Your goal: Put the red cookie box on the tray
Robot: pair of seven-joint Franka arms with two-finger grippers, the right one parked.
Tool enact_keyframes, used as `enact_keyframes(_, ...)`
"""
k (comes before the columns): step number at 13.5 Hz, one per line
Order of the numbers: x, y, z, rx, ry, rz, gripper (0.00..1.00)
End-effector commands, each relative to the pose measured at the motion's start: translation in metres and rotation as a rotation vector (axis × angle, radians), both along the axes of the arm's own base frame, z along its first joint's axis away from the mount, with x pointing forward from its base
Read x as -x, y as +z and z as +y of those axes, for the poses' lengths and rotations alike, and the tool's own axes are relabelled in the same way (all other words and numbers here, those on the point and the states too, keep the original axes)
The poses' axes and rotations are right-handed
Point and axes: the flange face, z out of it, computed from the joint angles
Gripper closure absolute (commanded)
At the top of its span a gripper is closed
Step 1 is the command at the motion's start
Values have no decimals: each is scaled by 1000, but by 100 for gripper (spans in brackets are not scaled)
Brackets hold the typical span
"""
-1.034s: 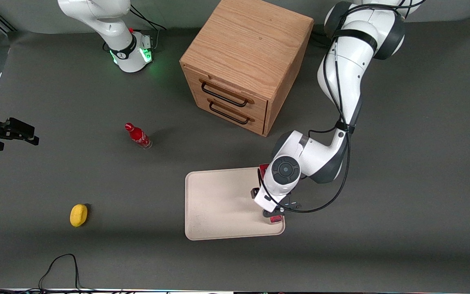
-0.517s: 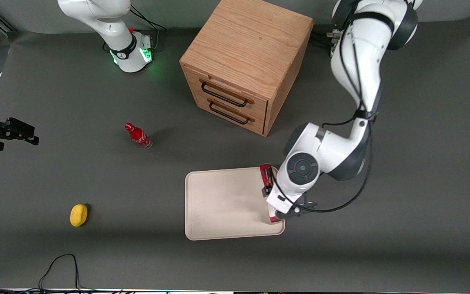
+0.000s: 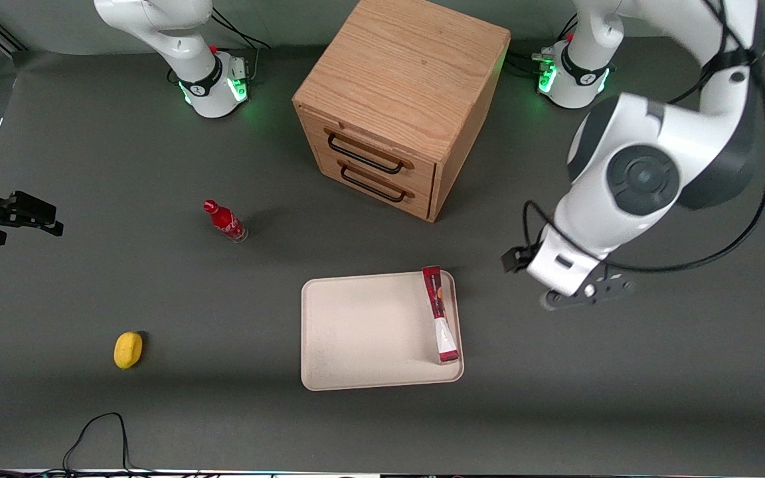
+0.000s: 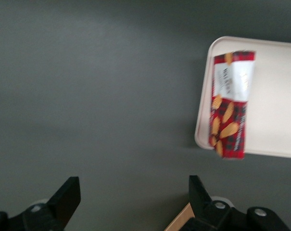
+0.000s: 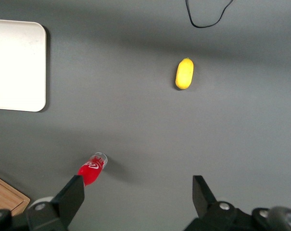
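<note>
- The red cookie box [image 3: 439, 314] lies flat on the tray [image 3: 362, 332], along the edge nearest the working arm, its white-panel end toward the front camera and its other end up at the tray's corner.
- In the left wrist view the red cookie box [image 4: 230, 103] appears to overhang the rim of the tray [image 4: 275, 96] a little at one end; whether it truly juts past the rim or only rests on it, I cannot tell.
- The gripper [image 3: 572, 292] hangs above bare table [image 3: 621, 372], toward the working arm's end, well apart from the box and tray.
- In the wrist view the gripper [image 4: 131, 202] shows its jaws wide apart with nothing between them.
- Judged from how things lie, the placing step is done: the box rests on the tray with nothing holding it, and the task looks complete or very nearly so.
- The next move calls for little: carry the arm clear to a resting pose without sweeping over the tray.
- If the overhang matters, a small nudge toward the tray's middle would settle the box; otherwise leave it.
- The wooden drawer cabinet [image 3: 399, 106], the small red bottle [image 3: 224, 221] and the yellow object [image 3: 127, 349] stand well apart from the tray and play no part.
</note>
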Motion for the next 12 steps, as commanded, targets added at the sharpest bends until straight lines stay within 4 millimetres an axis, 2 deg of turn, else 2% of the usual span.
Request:
enact_keyframes(1,56,9,51,5,-32,-11,0)
enact_keyframes(4,93,18,119,12,-58,-32,0)
enact_keyframes(7,106,34,184,8,-24,9,0)
enact_keyframes(8,108,44,200,7,-29,20,0)
enact_keyframes(9,110,50,213,10,-47,39,0)
enact_keyframes(12,111,69,209,-2,-64,54,0)
